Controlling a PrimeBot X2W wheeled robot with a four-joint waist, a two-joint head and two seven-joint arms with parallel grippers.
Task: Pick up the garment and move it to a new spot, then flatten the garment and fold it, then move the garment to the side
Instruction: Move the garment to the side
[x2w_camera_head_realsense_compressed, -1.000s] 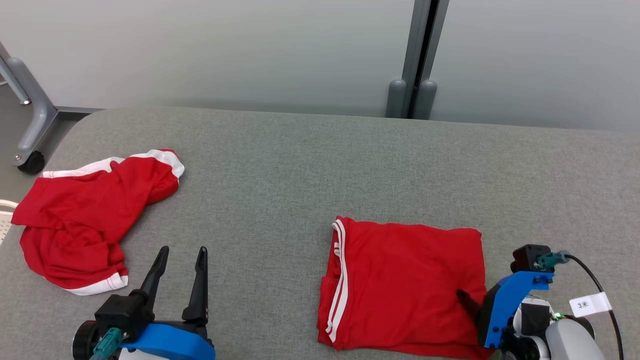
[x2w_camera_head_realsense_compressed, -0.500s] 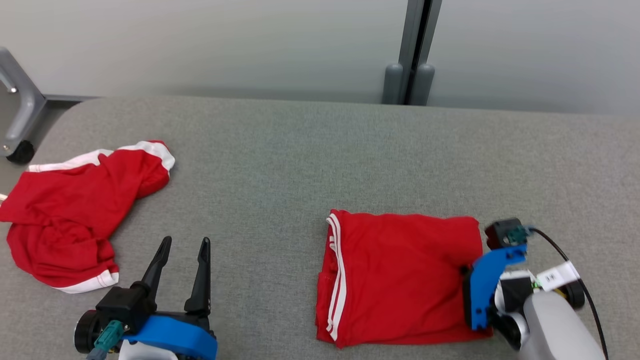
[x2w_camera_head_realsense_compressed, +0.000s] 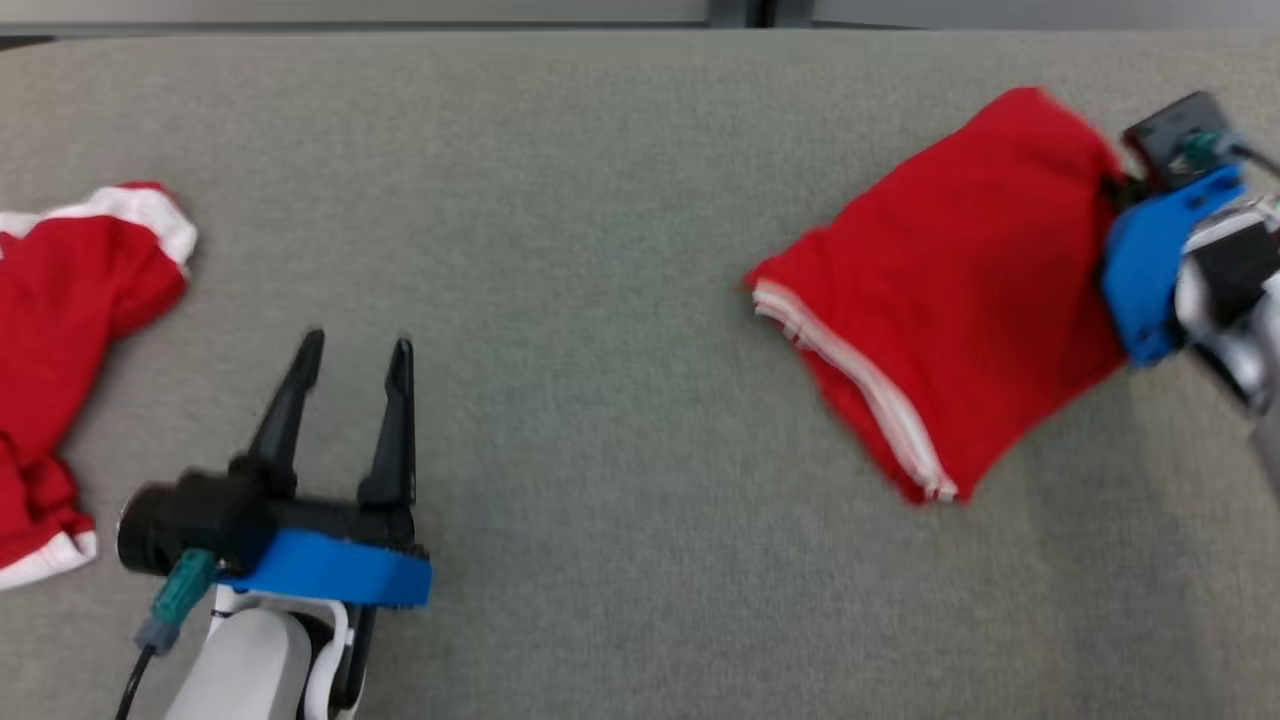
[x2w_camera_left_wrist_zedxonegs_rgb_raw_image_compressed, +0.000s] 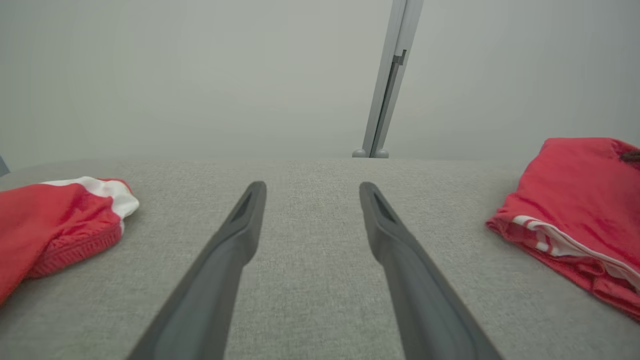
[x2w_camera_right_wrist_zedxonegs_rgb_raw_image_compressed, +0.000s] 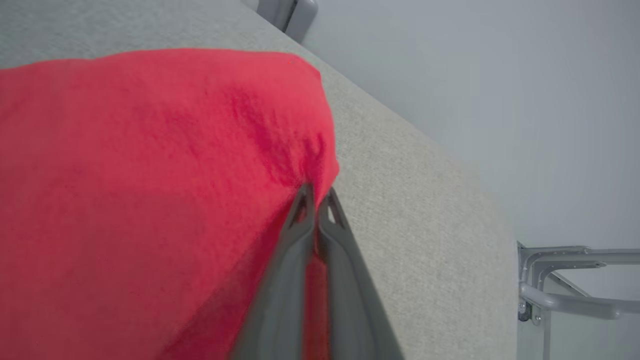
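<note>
Down at the near left, the left gripper with its two long dark fingers hangs over bare table, jaws spread wide, nothing between them. Beneath it the grey fabric-covered table runs right across. Out at the left edge, a crumpled red garment with white trim lies in a heap, untouched.

Further back on the right is the one that matters: the folded red garment with white side stripes, held up skewed by its right side, striped edge toward the middle. At its far right edge the right gripper is pinched tight on the fabric, cloth bunching at the fingertips. This looks like the final step, the move to the side.

It's soft, light and limp, so one pinch should carry it, but the layers could slide or flop open. Best hold, I'd say: the folded edge, through every layer, carried low. Beyond the table's far edge stands a grey upright post.
</note>
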